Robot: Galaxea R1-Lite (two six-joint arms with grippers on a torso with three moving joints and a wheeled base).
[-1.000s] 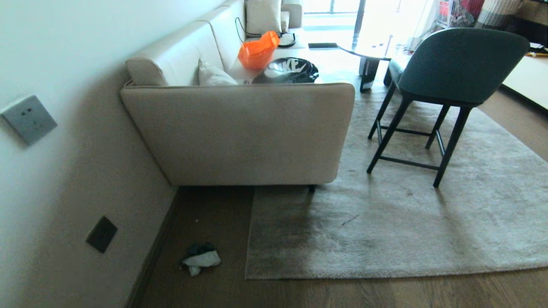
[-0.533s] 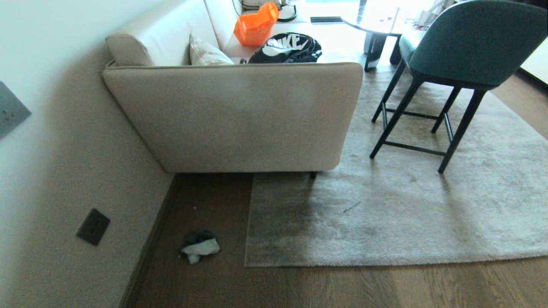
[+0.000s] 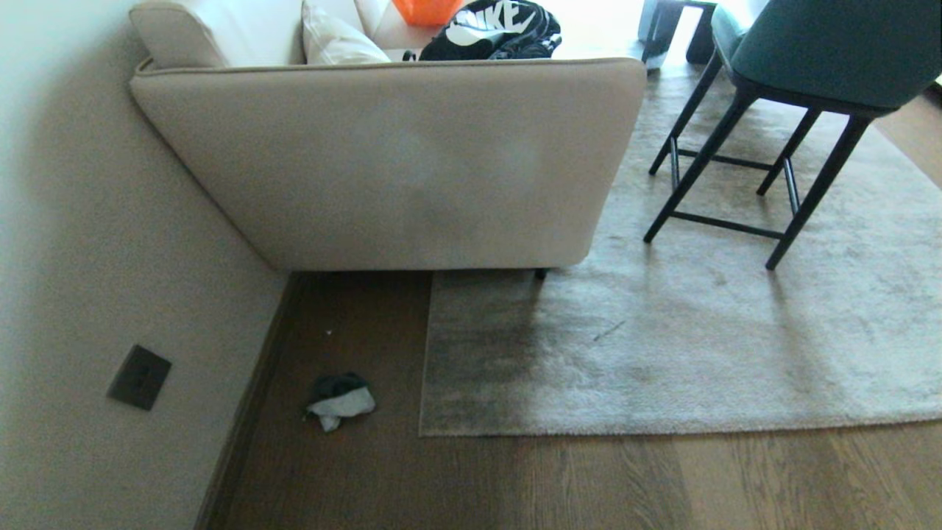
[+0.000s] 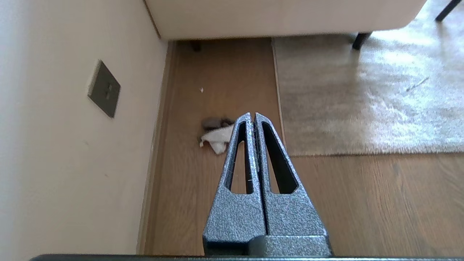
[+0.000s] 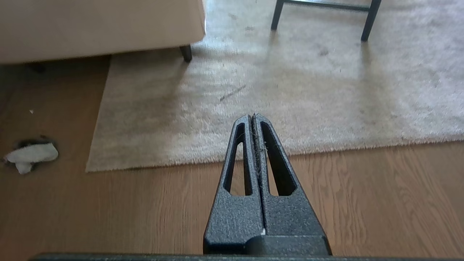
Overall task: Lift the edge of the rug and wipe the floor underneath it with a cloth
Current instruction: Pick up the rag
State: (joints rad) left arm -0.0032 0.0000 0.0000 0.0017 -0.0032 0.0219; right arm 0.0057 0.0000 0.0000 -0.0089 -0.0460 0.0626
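Nothing done yet: both grippers, left [image 4: 253, 115] and right [image 5: 252, 116], pinched closed and empty, cloth [image 3: 339, 400] and flat rug [image 3: 662, 346] lying ahead of the fingertips.

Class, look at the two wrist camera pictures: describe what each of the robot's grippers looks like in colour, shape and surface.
The left gripper is speckled grey metal with a rough, grainy finish. Its two long jaws taper to narrow tips from a broad base, and each has a long triangular cut-out. The right gripper has the same shape and cut-outs but looks darker, nearly black, with a few fine fibres caught along the seam. No cables or markings show.
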